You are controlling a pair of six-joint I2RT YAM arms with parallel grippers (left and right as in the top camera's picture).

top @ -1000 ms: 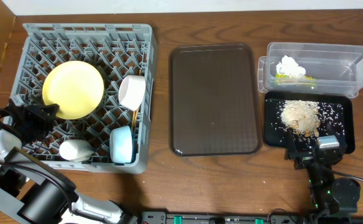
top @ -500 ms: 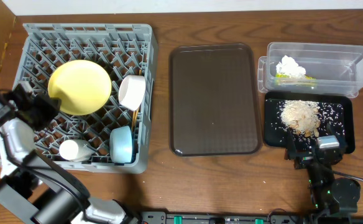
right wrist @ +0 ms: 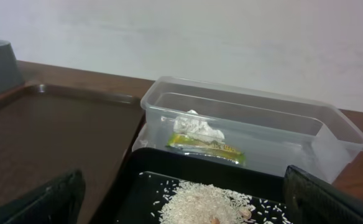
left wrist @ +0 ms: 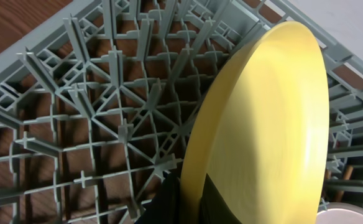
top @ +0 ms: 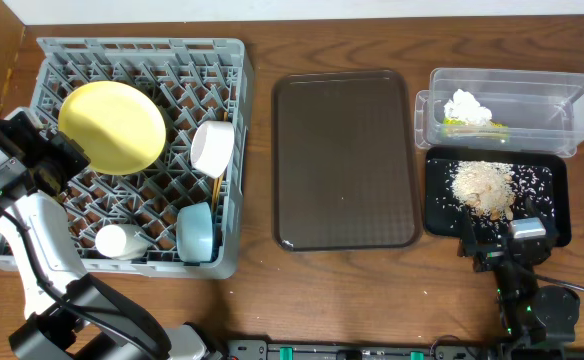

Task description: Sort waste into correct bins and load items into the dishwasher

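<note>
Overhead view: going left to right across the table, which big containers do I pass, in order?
Dish rack → brown tray → clear tub. The black tray shares the tub's left-to-right span, so it is left out.

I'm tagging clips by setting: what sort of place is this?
Probably a tabletop robot test setup, not a real kitchen: grey dish rack, clear tub and black tray on a wooden table.
</note>
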